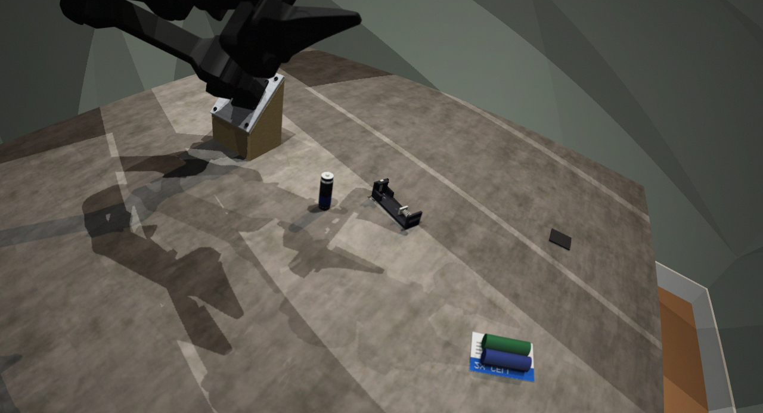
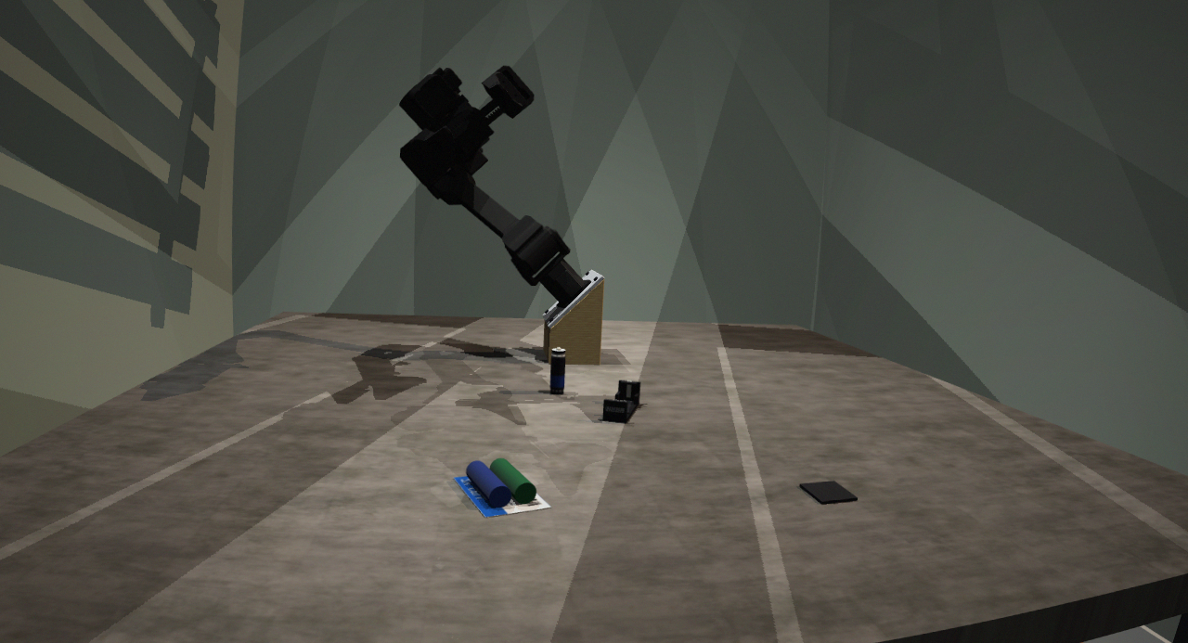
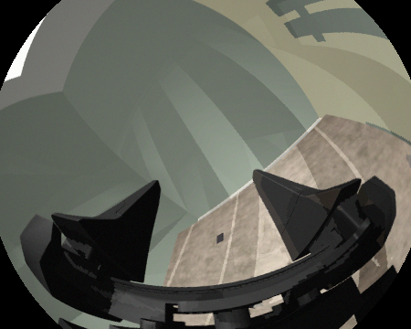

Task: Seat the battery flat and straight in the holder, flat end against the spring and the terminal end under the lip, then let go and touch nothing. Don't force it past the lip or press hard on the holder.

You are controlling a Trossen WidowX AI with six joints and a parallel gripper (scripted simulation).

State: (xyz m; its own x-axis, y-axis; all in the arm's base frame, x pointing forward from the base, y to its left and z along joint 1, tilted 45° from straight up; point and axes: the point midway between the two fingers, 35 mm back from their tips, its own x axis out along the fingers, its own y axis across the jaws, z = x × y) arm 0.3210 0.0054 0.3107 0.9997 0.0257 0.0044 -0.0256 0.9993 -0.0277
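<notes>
The battery [image 1: 325, 193] [image 2: 557, 373] stands upright on the table, dark with a blue lower band and its silver terminal end up. The black holder [image 1: 413, 219] [image 2: 615, 410] lies beside it, empty and open at the top. Its pale metal spring [image 1: 406, 211] is at the end nearer the exterior camera, and a taller end wall [image 1: 380, 188] is at the other. My gripper [image 3: 206, 179] is open and empty, raised high above the table and away from both. The wrist view shows neither the battery nor the holder.
A blue and white card [image 1: 501, 372] [image 2: 482, 504] carries a green cylinder [image 1: 506, 344] [image 2: 513, 480] and a blue cylinder [image 1: 505, 360] [image 2: 487, 483]. A flat dark square [image 1: 560, 239] [image 2: 828, 492] [image 3: 220, 238] lies apart. The arm's wedge-shaped base [image 1: 266, 125] [image 2: 581, 332] stands behind the battery.
</notes>
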